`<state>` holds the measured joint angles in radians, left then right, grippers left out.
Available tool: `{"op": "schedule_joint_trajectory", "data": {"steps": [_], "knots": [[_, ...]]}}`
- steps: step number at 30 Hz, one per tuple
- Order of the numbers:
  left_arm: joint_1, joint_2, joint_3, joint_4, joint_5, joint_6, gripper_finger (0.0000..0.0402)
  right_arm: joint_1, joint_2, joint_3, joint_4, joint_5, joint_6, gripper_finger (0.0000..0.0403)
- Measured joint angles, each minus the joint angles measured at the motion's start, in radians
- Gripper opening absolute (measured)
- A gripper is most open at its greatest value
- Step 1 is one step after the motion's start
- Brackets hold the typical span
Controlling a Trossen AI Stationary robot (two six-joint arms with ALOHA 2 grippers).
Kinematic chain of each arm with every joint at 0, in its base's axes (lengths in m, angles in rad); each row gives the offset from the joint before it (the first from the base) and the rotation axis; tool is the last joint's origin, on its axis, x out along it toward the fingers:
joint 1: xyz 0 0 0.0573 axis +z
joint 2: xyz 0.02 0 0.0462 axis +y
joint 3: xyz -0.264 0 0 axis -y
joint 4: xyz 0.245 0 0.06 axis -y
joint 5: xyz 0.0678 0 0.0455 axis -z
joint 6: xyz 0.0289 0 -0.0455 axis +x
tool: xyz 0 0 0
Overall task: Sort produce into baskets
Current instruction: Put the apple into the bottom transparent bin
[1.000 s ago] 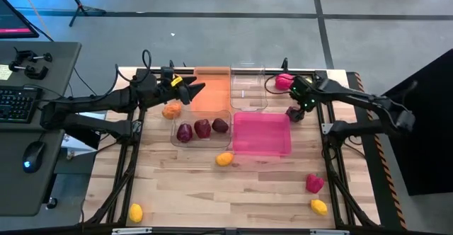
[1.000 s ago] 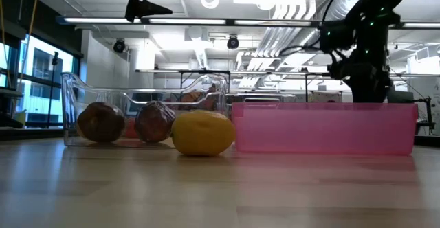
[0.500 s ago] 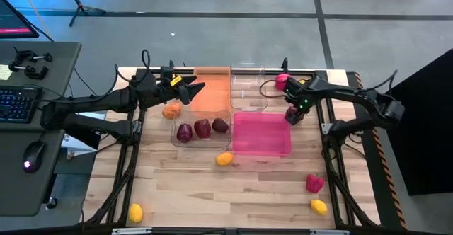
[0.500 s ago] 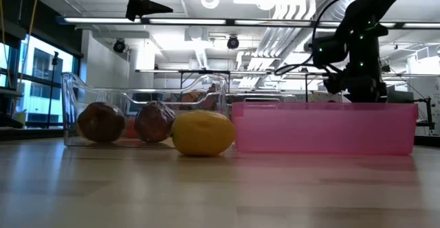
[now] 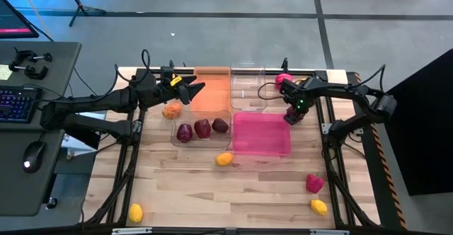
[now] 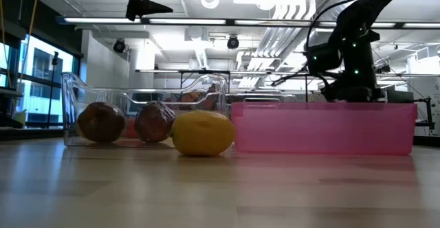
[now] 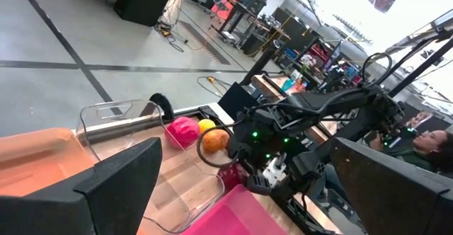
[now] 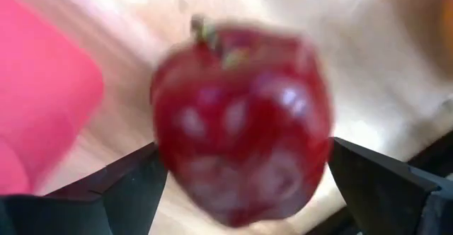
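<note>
We note a glossy dark red apple, bright pink basket, translucent orange basket, yellow fruit.

A wooden desk carries the scene. Well to the left arm's outer side stands a grey side table with a keyboard and a mouse (its light glowing blue). The floor beyond is grey concrete, crossed by dark lines. Ceiling lights run overhead.
</note>
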<state>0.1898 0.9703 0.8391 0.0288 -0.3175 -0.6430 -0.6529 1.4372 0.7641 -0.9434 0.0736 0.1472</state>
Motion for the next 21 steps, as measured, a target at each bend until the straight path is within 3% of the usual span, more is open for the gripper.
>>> {"op": "schedule_joint_trajectory", "data": {"steps": [10,21], "knots": [[0.000,0.000,0.000,0.000,0.000,0.000,0.0395,-0.002,0.004,0.013,0.064,0.028,-0.014,0.0369],[0.000,0.000,0.000,0.002,0.000,0.000,0.0395,-0.010,0.004,-0.022,0.077,0.030,0.090,0.0356]]}}
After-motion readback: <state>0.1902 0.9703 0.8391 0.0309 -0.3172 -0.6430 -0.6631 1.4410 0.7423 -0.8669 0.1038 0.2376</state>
